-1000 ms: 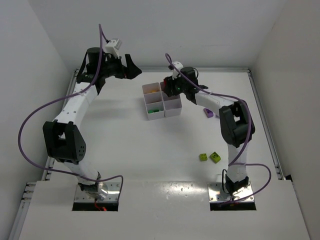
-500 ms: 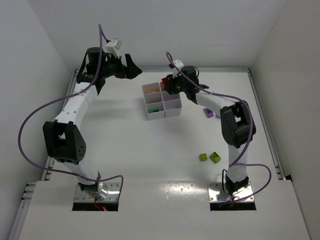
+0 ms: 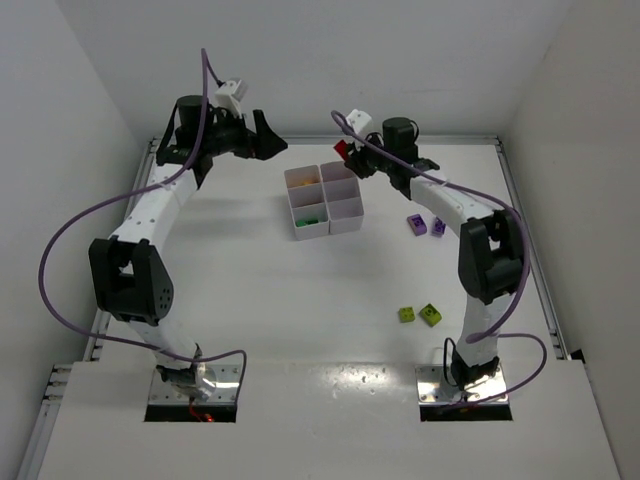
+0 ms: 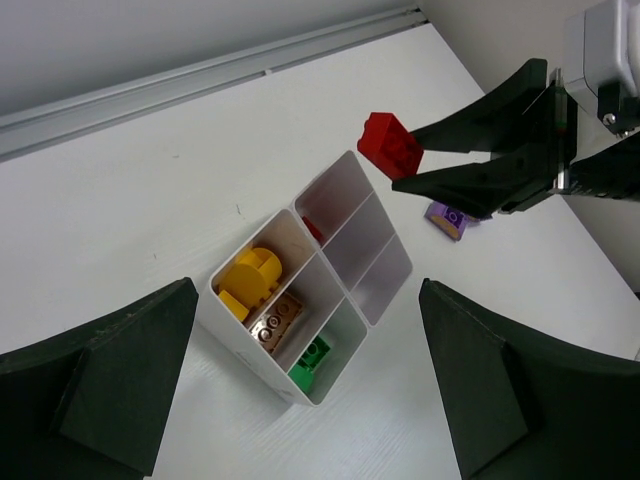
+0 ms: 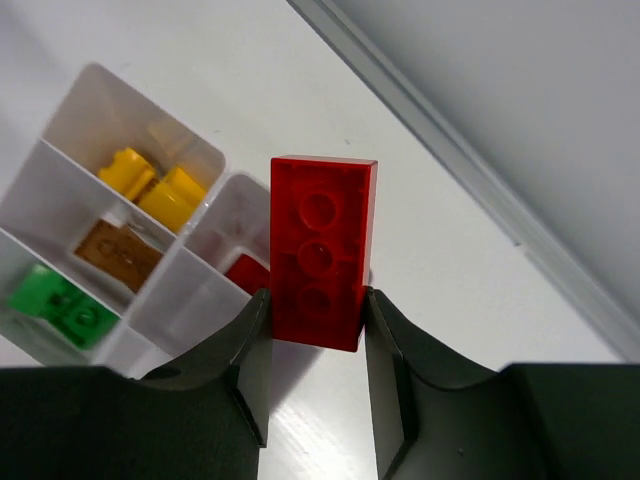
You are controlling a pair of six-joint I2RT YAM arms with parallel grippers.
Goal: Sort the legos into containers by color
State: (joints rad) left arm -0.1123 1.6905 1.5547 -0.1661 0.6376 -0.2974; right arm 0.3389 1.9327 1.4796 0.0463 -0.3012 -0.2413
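The right gripper point(image 3: 346, 156) is clamped on a red rectangular plastic lego brick point(image 5: 320, 250), one finger pressed on each long side, with the hollow underside facing the wrist camera. The brick is held in the air just past the far right corner of the white plastic six-compartment tray point(image 3: 325, 204), not touching it.

In the tray's left column, yellow bricks point(image 4: 250, 280) lie in the far compartment, an orange-brown brick point(image 4: 276, 320) in the middle one and a green brick point(image 4: 312, 355) in the near one. A small red brick point(image 4: 313, 229) lies in the far right compartment.

The left gripper point(image 3: 262, 137) hangs to the far left of the tray, its jaws spread wide and holding nothing.

Two purple bricks point(image 3: 426, 225) lie on the white table point(image 3: 250, 290) right of the tray. Two lime-green bricks point(image 3: 419, 314) lie well nearer, by the right arm.
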